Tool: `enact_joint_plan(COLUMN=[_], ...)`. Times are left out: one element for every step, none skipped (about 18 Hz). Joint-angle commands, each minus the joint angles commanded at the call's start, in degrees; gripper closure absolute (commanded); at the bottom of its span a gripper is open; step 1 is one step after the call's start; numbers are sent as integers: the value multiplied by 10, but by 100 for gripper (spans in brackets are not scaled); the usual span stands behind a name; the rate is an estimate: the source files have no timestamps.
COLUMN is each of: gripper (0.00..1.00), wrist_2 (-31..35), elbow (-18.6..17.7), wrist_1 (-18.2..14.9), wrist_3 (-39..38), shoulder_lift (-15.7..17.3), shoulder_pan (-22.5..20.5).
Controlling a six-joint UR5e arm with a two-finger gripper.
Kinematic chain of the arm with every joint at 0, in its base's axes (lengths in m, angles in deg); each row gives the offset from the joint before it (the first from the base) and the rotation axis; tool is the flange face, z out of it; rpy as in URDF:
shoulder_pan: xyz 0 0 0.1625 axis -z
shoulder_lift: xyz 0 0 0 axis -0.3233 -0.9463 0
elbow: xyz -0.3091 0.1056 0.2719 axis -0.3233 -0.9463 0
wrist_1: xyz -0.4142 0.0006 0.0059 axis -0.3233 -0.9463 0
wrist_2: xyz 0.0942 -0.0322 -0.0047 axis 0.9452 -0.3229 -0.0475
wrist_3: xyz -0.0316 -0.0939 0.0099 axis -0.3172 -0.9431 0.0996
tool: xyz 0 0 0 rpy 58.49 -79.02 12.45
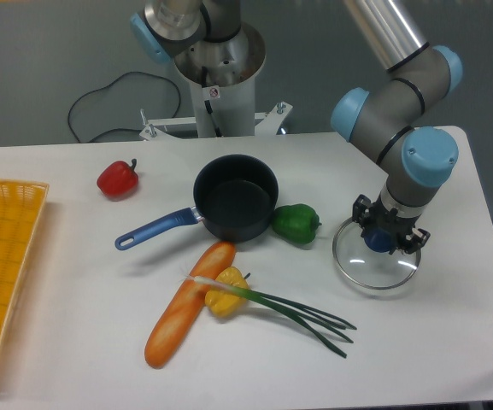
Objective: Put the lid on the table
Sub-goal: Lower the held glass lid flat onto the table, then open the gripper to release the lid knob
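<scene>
Glass lid [376, 261], likely rigid, slick and breakable, sits low at the desk [451, 342], gripper [385, 240] clamped on its blue knob [380, 242], the only sensible hold.

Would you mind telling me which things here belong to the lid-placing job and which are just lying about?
Belongs to the job:
- lid, flat on the table
- gripper, at the lid's blue knob
- black pot

Just lying about:
- red pepper
- green pepper
- yellow pepper
- baguette
- spring onion
- yellow mesh tray
</scene>
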Motion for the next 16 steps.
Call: enact_joint_plan(gripper=[45,45,44,43,43,43,43,43,43,43,43,42,41,40,40,40], wrist_2=[0,0,0,0,0,0,0,0,0,0,0,-1,-1,-1,-1,-1], elbow=[1,1,0,-2,-2,-2,-3,-2,-3,-5,-7,-7,-7,-7,-7,-7], wrist_1=[0,0,-1,-2,-10,-16,-19,-21,-21,-21,-21,-21,-20,-20,-20,-20], wrist_3=[0,0,0,-3,-5,-4,-5,-5,-5,-6,-6,-6,-6,-6,-6,-6], shoulder_lift=[-1,-1,-1,-2,-2,-2,-2,-2,-2,-2,-2,-2,-2,-2,-2,-4], shoulder_pan=[0,0,0,0,0,0,0,0,0,0,0,0,0,0,0,0])
